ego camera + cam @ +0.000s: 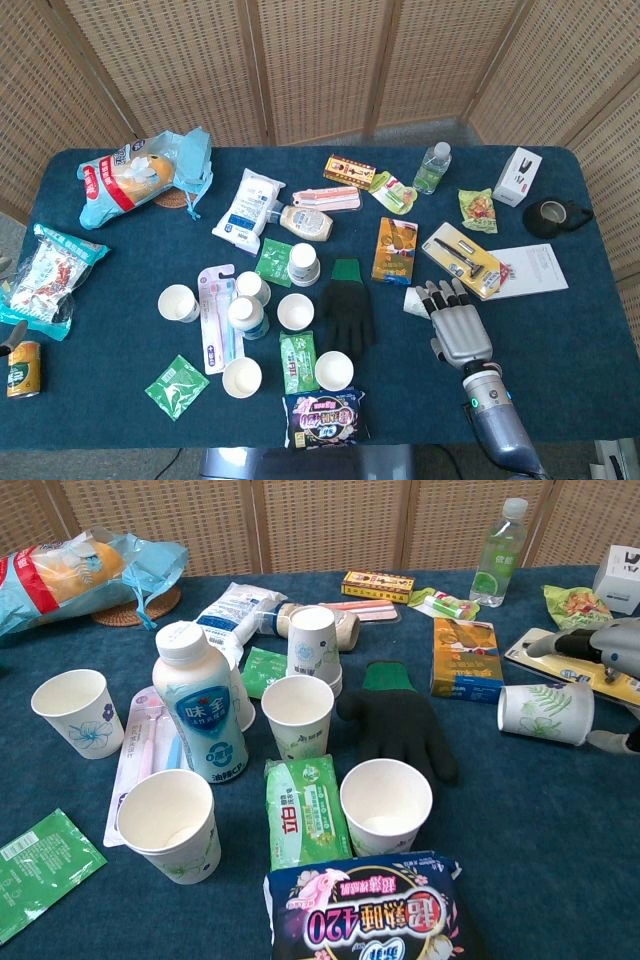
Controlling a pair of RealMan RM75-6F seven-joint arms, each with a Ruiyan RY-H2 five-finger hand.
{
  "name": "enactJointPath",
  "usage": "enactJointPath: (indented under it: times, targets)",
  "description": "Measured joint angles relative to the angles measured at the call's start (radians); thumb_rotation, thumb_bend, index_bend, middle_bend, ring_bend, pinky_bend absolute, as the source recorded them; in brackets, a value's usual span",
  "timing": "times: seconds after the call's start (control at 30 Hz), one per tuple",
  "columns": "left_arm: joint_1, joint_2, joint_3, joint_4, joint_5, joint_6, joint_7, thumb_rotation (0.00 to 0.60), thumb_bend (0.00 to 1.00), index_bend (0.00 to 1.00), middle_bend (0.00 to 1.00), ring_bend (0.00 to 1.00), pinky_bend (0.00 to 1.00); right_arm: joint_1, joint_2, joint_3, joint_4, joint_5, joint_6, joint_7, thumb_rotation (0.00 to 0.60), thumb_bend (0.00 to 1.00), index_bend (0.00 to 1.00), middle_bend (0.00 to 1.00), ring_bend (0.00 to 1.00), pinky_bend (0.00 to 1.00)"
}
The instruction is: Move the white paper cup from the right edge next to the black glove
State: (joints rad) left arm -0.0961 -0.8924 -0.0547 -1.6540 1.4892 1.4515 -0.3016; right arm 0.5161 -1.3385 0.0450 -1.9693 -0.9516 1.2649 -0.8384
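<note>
Paper cup (544,713) on its side right of glove (398,726), right hand (455,322) over it, razor pack (459,256) behind

Bare blue bench (405,350) lies between the black glove (346,310) and the white paper cup (545,714), an open lane toward 9 o'clock. At 12 o'clock the orange box (396,248) and razor pack (461,258) crowd in. Upright cups (385,804) stand past the glove.
</note>
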Motion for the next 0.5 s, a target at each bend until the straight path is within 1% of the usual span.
enactJointPath:
  times: [0.37, 0.5]
  targets:
    - [-0.002, -0.005, -0.002, 0.011, -0.002, -0.002, -0.012, 0.6, 0.42, 0.0, 0.06, 0.06, 0.02, 0.024, -0.049, 0.015, -0.004, 0.063, 0.04, -0.076, 0.6, 0.39, 0.01, 0.0, 0.0, 0.0]
    - [-0.01, -0.008, -0.004, 0.015, -0.003, -0.011, -0.014, 0.6, 0.42, 0.0, 0.06, 0.06, 0.02, 0.029, -0.054, 0.018, -0.014, 0.102, 0.061, -0.114, 0.584, 0.37, 0.02, 0.0, 0.0, 0.0]
